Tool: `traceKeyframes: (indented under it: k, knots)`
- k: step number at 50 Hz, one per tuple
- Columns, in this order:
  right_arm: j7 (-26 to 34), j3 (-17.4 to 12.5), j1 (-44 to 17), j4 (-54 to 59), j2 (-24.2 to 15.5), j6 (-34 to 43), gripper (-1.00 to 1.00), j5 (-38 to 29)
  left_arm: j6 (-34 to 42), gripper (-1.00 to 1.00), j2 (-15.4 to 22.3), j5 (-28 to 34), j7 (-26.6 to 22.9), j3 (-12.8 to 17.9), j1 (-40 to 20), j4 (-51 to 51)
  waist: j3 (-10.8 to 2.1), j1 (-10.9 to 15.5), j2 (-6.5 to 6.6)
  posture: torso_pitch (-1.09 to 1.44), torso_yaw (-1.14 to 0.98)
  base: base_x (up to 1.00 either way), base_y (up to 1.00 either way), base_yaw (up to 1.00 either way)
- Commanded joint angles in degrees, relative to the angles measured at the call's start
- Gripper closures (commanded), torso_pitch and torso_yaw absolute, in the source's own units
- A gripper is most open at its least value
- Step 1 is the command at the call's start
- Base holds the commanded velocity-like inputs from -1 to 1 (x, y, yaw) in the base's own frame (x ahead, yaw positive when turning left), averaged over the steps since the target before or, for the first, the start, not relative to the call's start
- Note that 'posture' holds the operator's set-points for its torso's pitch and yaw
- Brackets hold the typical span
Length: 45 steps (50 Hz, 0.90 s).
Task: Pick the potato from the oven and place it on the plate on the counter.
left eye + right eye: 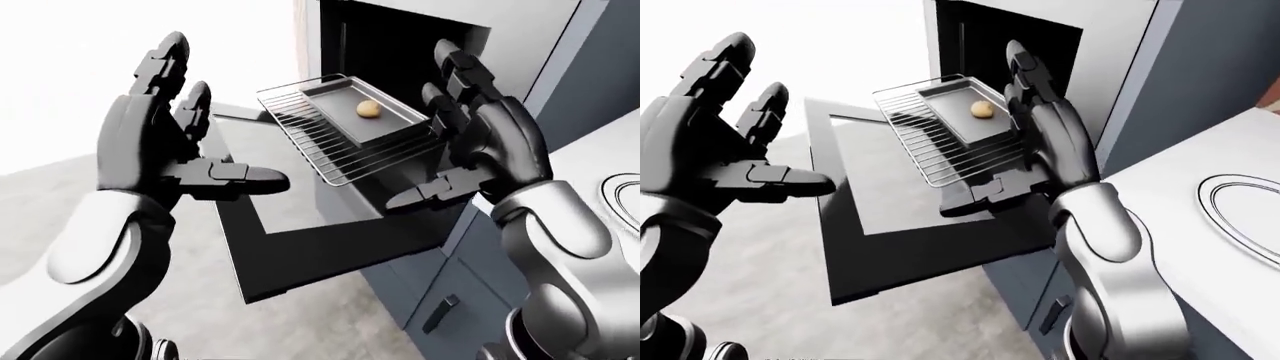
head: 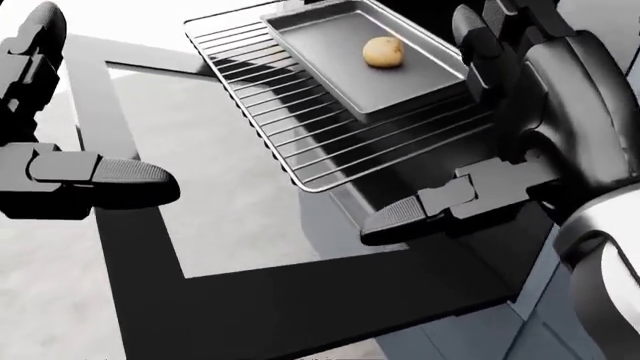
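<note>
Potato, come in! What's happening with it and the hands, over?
Left hand open, right hand open, both empty. Potato on tray, rack pulled out. Nothing blocking.

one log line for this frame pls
potato on tray, rack out | left hand open | right hand open | plate empty

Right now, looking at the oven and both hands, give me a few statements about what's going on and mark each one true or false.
1. The small tan potato lies on the dark metal baking tray. True.
2. The wire oven rack is pushed fully inside the oven. False: it is slid out over the open glass oven door.
3. The right hand holds the potato. False: it is open beside the tray, empty.
4. The left hand is open and empty. True.
5. The round white plate on the counter carries the potato. False: it is bare.
</note>
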Motion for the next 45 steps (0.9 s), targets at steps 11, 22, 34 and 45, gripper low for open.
traceKeyframes:
  k: [11, 22, 34, 45]
  knots:
    - [0.5, 1.4, -3.1, -0.4, 0.5, 0.2, -1.0, -2.1, -2.1, -1.0, 3.5, -4.7, 2.7, 2.5, -1.2, 0.7, -2.36, -1.2, -0.53, 0.0, 0.0, 0.02, -0.34, 0.0]
    - [1.6, 3.0, -4.7, -0.3, 1.9, 1.8, -1.0, -3.9, -4.8, -1.0, 7.1, -9.8, 5.5, 3.3, 0.1, 1.4, -1.94, -0.3, -5.88, 0.0, 0.0, 0.0, -0.15, 0.44]
    - [1.1, 0.6, -8.8, 0.7, 1.7, 4.2, -1.0, -3.9, -6.7, -1.0, 9.7, -12.9, 7.3, 3.1, 0.6, 1.9, -1.99, -0.7, -0.29, 0.0, 0.0, 0.0, 0.04, 0.92]
    - [-3.2, -1.6, -11.3, 2.9, 1.5, 5.5, -1.0, -0.3, -6.5, -1.0, 10.1, -12.7, 7.1, 2.6, -0.2, 2.4, -2.89, 0.4, -0.42, 0.0, 0.0, 0.03, 0.0, 0.21]
